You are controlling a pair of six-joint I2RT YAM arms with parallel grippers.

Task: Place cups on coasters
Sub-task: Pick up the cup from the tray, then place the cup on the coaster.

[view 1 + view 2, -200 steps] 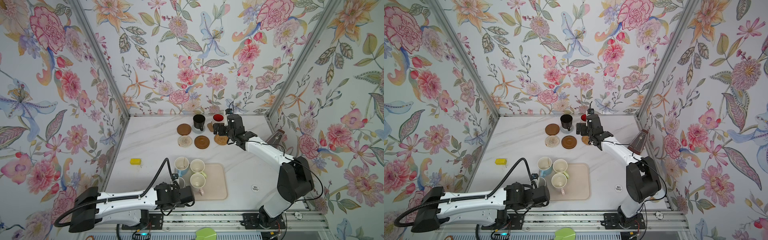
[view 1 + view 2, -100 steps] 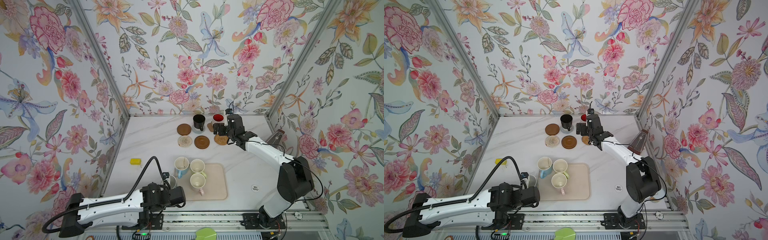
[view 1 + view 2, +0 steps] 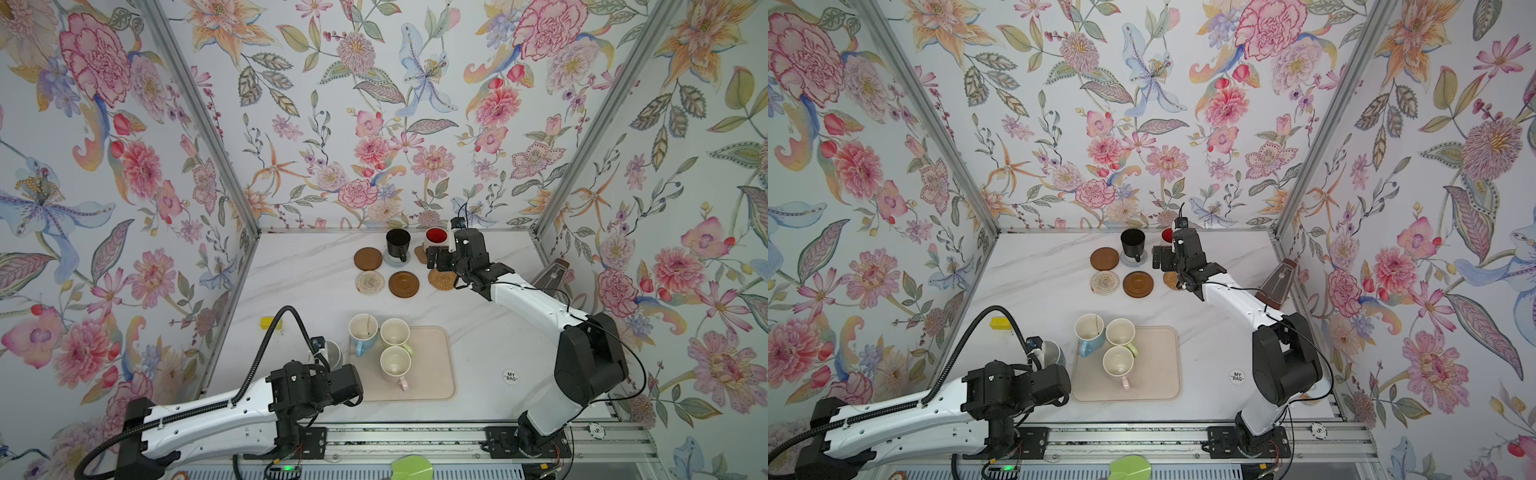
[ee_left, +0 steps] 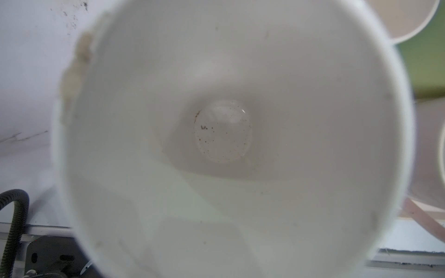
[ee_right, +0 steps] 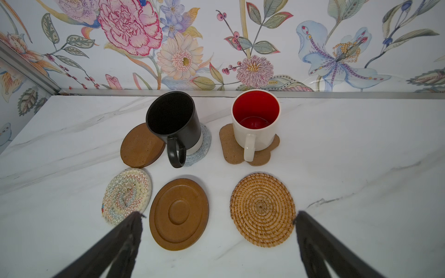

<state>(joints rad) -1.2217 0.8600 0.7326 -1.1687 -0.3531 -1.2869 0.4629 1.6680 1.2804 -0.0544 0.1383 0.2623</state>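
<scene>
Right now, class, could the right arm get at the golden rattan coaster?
Probably yes: the right gripper hangs open just short of the rattan coaster, which lies bare, with nothing standing between them.

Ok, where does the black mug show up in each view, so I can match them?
Top view: black mug at the back, on the grey coaster.
Top view: same spot.
Left wrist: not in it; a cup fills the picture with its inside.
Right wrist: beyond the open right gripper, beside the red-lined mug.
Shared landmark: the plain brown disc coaster beside it.
</scene>
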